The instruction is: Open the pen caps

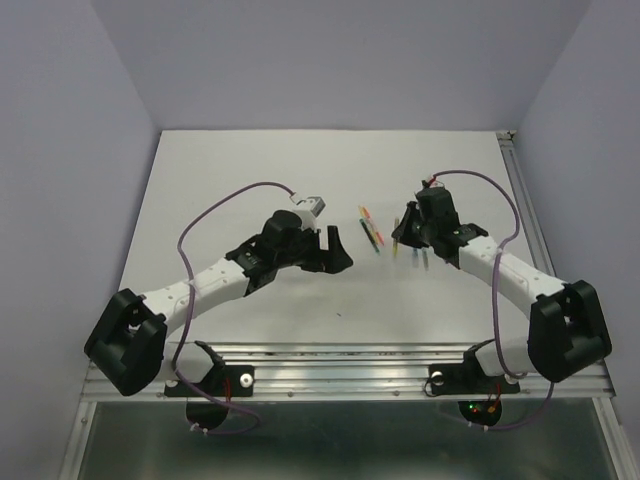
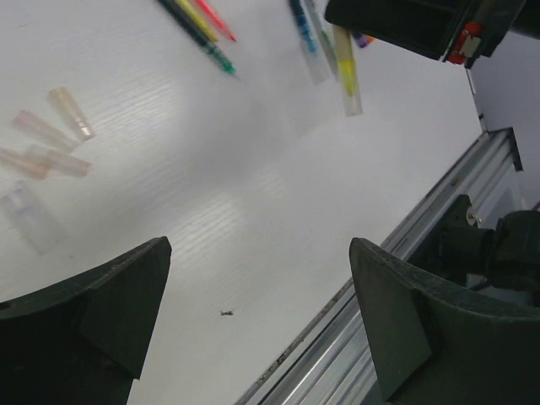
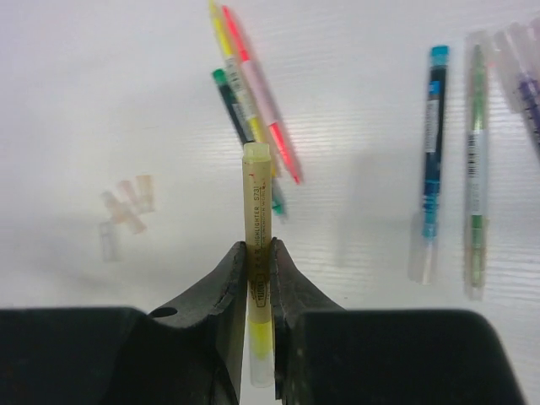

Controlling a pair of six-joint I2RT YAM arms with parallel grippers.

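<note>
Right tool (image 3: 257, 249) pinches the yellow pen (image 3: 256, 194) off the table (image 1: 250, 170); left tool (image 2: 257, 245), spread wide, waits at its 9 o'clock. Best close it on the translucent cap (image 2: 353, 99), then pull straight along the barrel

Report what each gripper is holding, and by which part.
Right gripper holds the yellow pen, jaws pinching its barrel about midway, both ends free. Left gripper is open and holds nothing.

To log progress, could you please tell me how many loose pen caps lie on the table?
5 loose pen caps, clustered left in the left wrist view: four pinkish together, one clearer below. Others may be hidden.
</note>
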